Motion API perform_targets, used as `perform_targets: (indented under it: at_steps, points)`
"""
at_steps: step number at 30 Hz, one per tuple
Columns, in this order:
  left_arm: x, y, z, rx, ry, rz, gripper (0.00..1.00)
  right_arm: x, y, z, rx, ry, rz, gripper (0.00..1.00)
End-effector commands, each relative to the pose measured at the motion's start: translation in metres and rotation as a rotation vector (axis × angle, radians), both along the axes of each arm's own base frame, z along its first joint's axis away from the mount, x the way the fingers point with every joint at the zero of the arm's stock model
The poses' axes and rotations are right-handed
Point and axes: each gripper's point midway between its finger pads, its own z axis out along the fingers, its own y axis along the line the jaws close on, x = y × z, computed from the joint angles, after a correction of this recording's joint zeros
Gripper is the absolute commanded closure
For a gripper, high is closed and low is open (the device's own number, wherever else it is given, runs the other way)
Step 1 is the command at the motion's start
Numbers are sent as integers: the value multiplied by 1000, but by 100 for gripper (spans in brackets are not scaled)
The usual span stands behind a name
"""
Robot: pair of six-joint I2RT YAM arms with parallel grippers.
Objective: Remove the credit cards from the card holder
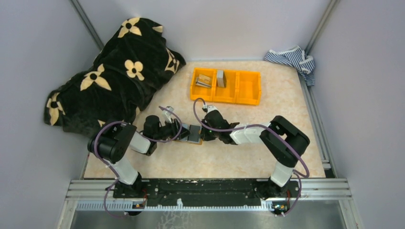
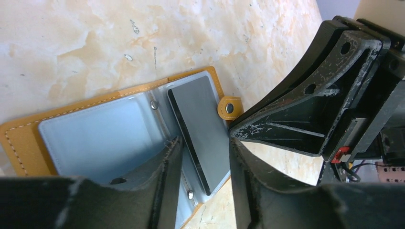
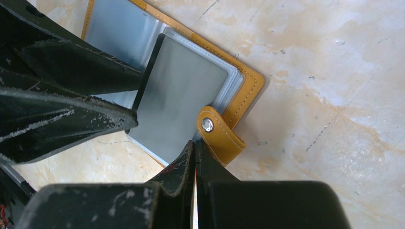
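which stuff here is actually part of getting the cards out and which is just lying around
For the job: card holder, open; dark card in it; left gripper; right gripper.
Lying about: black flowered blanket; striped cloth; orange bin, though it may take the cards.

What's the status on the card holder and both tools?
Left tool open, astride the grey card. Right tool shut, tip beside the snap tab. Card holder lies open, card still inside. Nothing in the way.
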Motion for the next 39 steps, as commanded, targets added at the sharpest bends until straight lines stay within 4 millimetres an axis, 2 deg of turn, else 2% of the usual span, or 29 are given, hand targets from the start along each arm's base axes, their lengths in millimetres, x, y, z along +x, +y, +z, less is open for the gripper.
perform_targets:
  at_steps: [1, 6, 17, 26, 39]
  points:
    - [-19, -10, 8, -73, 23, -85, 57, -9, -13, -29, -82, 55, 3, 100]
    - [-29, -14, 14, -136, 40, -122, 67, -9, -13, -31, -80, 61, 1, 100]
    - [-48, -20, 14, -258, 104, -177, 69, -11, -15, -35, -85, 66, -2, 100]
    - [-47, -20, 18, -282, 108, -177, 69, -12, -17, -36, -88, 67, -6, 100]
    - [-45, -6, 26, -360, 144, -174, 73, -12, -22, -40, -97, 73, -22, 100]
